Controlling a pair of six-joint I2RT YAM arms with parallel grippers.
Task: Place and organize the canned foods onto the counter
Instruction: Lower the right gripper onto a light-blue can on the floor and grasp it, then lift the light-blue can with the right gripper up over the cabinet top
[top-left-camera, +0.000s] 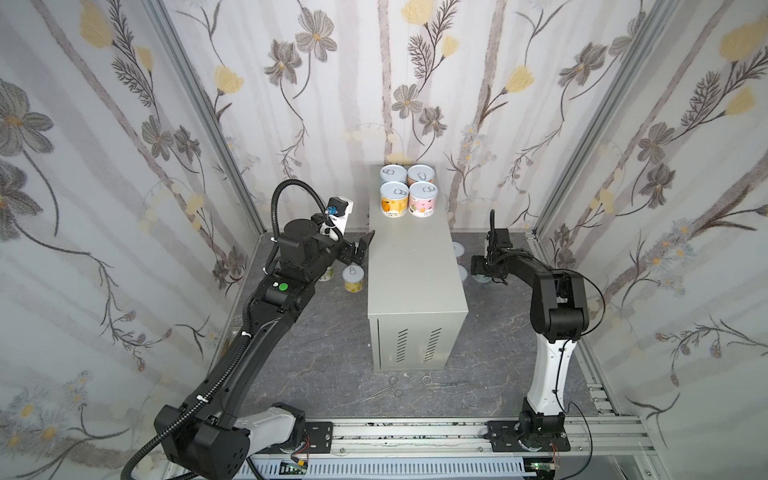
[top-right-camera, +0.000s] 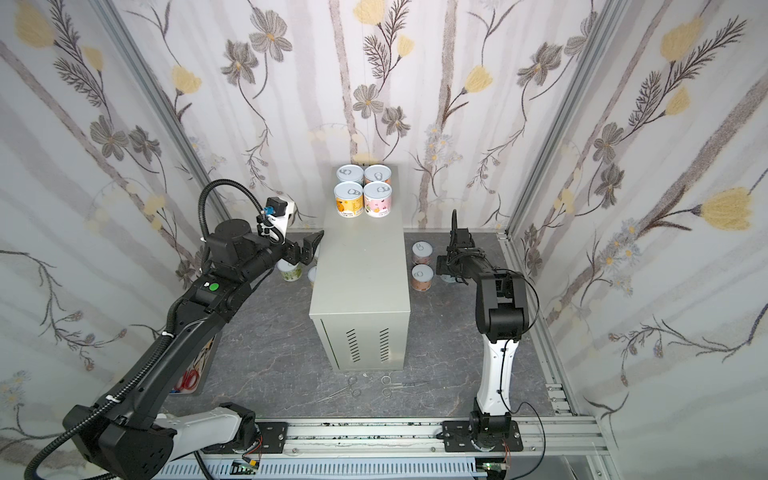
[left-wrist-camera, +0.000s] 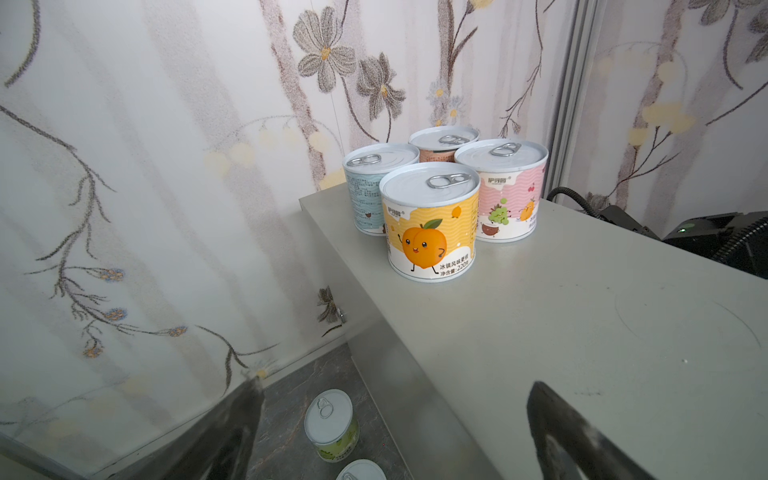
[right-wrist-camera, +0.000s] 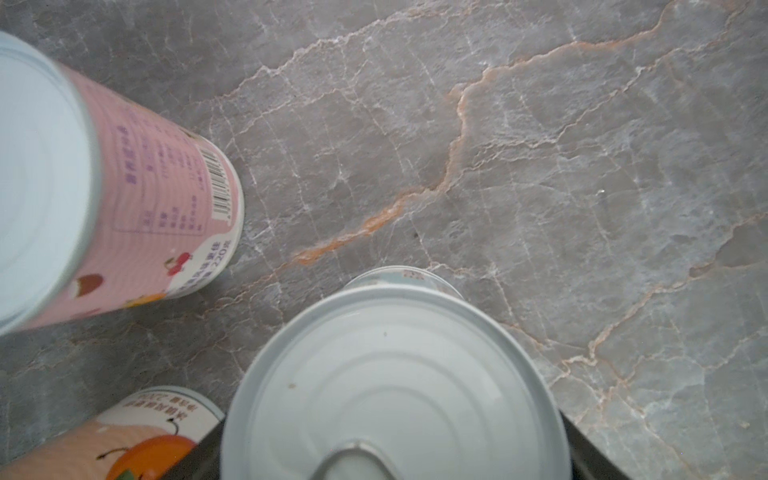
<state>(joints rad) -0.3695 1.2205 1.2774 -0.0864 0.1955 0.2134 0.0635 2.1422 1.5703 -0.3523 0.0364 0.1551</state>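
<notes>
The counter (top-left-camera: 415, 270) (top-right-camera: 361, 266) (left-wrist-camera: 582, 311) is a tall grey cabinet. Four canned foods (top-left-camera: 408, 192) (top-right-camera: 363, 192) (left-wrist-camera: 432, 224) stand in a tight square at its far end. My left gripper (top-left-camera: 361, 246) (top-right-camera: 309, 245) (left-wrist-camera: 399, 419) hangs open and empty at the counter's left edge, above a green can (left-wrist-camera: 331, 424) (top-right-camera: 289, 270) and a yellow can (top-left-camera: 353, 279) on the floor. Low on the right, my right gripper (top-left-camera: 482, 270) (top-right-camera: 446, 272) (right-wrist-camera: 395, 440) straddles a light-blue can (right-wrist-camera: 395, 374) standing on the floor. Its lid hides whether the fingers touch it. A pink can (right-wrist-camera: 137, 187) (top-right-camera: 422, 252) and an orange can (right-wrist-camera: 124, 440) (top-right-camera: 422, 277) stand beside it.
Forceps and scissors (top-left-camera: 390, 388) (top-left-camera: 440, 384) lie on the dark marbled floor (top-left-camera: 316, 365) in front of the counter. A bin with red-handled scissors (top-right-camera: 191, 380) sits under the left arm. Patterned walls close in three sides, and the arm rail (top-left-camera: 415, 436) runs along the front.
</notes>
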